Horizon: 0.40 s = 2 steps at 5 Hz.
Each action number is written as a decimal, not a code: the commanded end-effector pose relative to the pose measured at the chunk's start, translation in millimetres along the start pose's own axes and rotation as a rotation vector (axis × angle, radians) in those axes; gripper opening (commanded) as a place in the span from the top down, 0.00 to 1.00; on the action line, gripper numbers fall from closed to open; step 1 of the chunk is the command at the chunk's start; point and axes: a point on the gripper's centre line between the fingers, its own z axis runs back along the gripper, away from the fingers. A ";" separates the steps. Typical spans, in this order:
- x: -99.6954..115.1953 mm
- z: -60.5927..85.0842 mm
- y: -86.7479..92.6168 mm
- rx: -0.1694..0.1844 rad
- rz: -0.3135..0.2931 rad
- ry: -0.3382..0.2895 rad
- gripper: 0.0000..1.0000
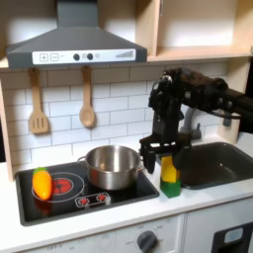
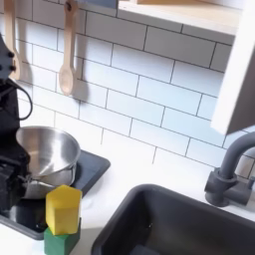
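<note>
Just above a yellow-and-green block (image 1: pixel 170 176) on the bench (image 1: pixel 198 203), the gripper (image 1: pixel 156 150) hovers, fingers wide open and empty; light, rigid plastic, best pinched across its flat sides.

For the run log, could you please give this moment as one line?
gripper: hovering above yellow-green blocks, jaws open | steel pot: on stove | sink: right in first exterior view

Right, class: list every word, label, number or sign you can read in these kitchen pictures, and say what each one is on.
No text is readable.
Range hood control panel: small marks, too blurred to read.
Stove: red knob markings, no legible characters.
Yellow-and-green block below the gripper: no lettering.
</note>
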 end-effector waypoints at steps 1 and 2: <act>-5.0 2.8 -1.5 0.000 -0.002 0.001 0.00; -5.8 2.5 -0.2 0.000 0.003 0.003 0.00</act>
